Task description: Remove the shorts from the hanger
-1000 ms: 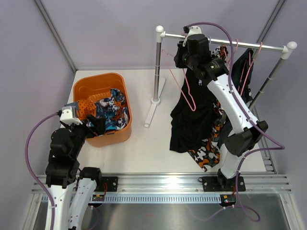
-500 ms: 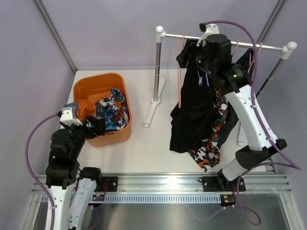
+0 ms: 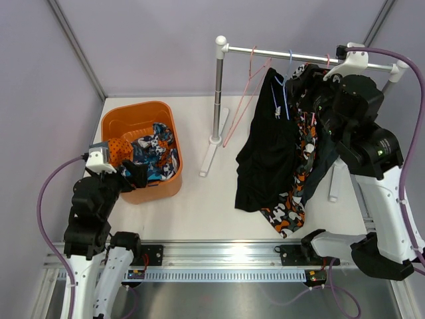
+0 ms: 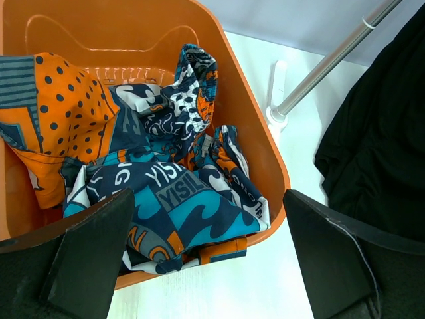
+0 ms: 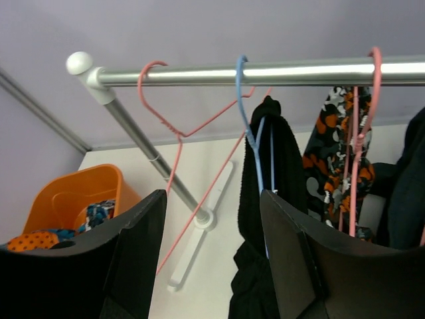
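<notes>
**Three Shorts on the Rail, One Pair in the Basket**

At the bench's near left, the left gripper [image 4: 207,199] hung wide open over the orange basket [image 3: 133,106], which held the teal-and-orange patterned shorts [image 3: 154,156]. Farther right, the black shorts [image 3: 269,159], camouflage shorts [image 3: 289,212] and navy shorts [image 5: 406,199] hung from the rail [image 5: 299,72]. The right gripper [image 5: 212,199] faced it, jaws apart and empty, beside a bare pink hanger [image 5: 140,86].

A tub [image 3: 133,106] sits on the left side of the table [image 3: 199,206], with one pair of shorts [image 3: 154,156] lying in it. The clothes rack [image 3: 218,93] stands to its right, toward the back. On its rail [image 3: 305,57] a bare hanger [image 3: 239,109] hangs leftmost, and the other shorts [image 3: 265,159] hang side by side to its right.
</notes>
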`<state>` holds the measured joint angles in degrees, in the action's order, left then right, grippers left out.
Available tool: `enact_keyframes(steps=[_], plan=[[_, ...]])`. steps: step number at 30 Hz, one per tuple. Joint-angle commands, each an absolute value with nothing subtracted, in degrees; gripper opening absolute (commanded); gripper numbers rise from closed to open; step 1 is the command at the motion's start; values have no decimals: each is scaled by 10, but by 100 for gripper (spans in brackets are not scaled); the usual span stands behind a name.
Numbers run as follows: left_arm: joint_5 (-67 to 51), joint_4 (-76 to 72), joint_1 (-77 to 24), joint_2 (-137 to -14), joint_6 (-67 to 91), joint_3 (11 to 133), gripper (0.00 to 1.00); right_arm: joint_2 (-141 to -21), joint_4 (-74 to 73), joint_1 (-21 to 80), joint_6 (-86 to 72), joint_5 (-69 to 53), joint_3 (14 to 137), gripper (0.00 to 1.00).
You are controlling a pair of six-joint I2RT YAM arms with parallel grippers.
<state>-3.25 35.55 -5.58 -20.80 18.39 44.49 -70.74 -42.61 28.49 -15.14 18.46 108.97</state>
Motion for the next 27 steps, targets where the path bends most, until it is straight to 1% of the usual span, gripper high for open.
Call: enact_keyframes(steps=[1, 10, 18, 21, 23, 25, 27], plan=[[-33, 342, -60, -218, 176, 443, 99, -736, -409, 286, -123, 245, 1070, 67], [-27, 343, -66, -221, 175, 443, 99, -830, -408, 268, -112, 256, 1110, 69], [-27, 344, -70, -223, 174, 443, 99, -881, -384, 256, -98, 286, 1128, 69], [-26, 344, -72, -223, 174, 443, 99, -892, -388, 237, -101, 272, 1139, 69], [-25, 346, -73, -224, 174, 445, 99, -901, -390, 230, -105, 256, 1146, 67], [-25, 346, -74, -224, 174, 445, 99, -911, -394, 222, -109, 243, 1154, 62], [-25, 345, -74, -225, 174, 444, 99, -918, -402, 216, -110, 231, 1159, 61]])
